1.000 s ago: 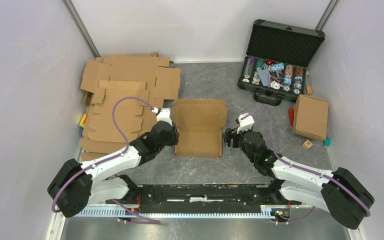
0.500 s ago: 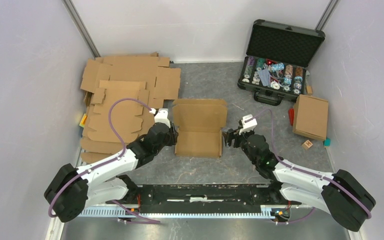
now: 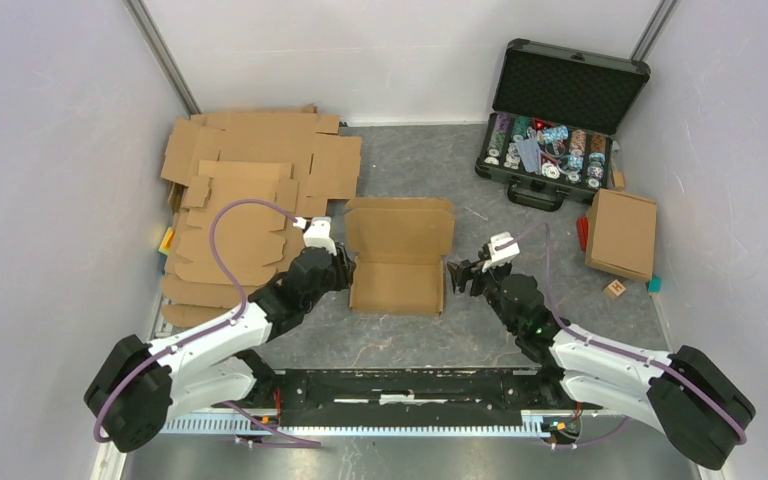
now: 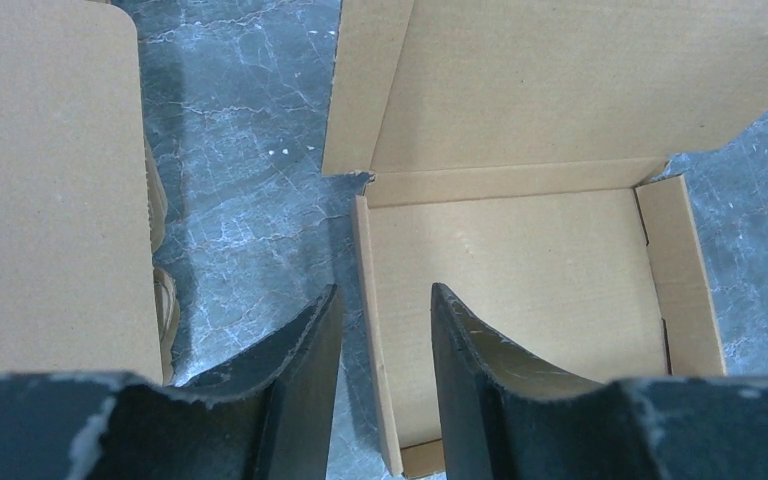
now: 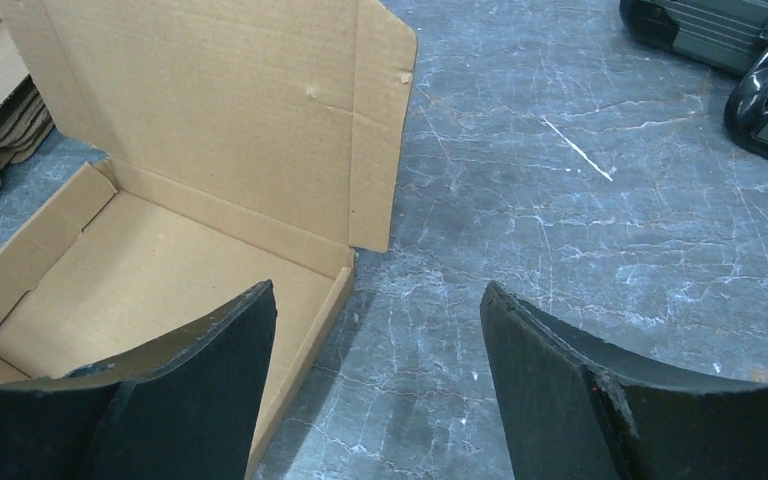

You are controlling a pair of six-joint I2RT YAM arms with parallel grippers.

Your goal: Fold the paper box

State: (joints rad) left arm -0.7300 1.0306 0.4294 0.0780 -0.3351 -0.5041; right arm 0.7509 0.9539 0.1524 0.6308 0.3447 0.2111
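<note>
The paper box [image 3: 398, 283] is a brown cardboard tray with its side walls up and its lid [image 3: 400, 226] standing open at the back. My left gripper [image 3: 344, 272] is at the box's left wall. In the left wrist view the gripper [image 4: 385, 290] straddles that thin wall [image 4: 368, 330], open, with a gap on each side of it. My right gripper [image 3: 457, 277] is at the box's right wall. In the right wrist view it [image 5: 378, 285] stands wide open, its left finger [image 5: 200, 370] over the tray floor [image 5: 140, 270] and the right wall [image 5: 315, 325] between the fingers, untouched.
A stack of flat cardboard sheets [image 3: 250, 190] lies at the back left, close to my left arm. An open black case [image 3: 557, 120] of poker chips sits at the back right. A closed cardboard box [image 3: 622, 232] and a small wooden block [image 3: 615, 289] are at the right.
The left jaws have opened slightly around the left wall. Both wrists have risen a little, and the box has stayed where it was.
</note>
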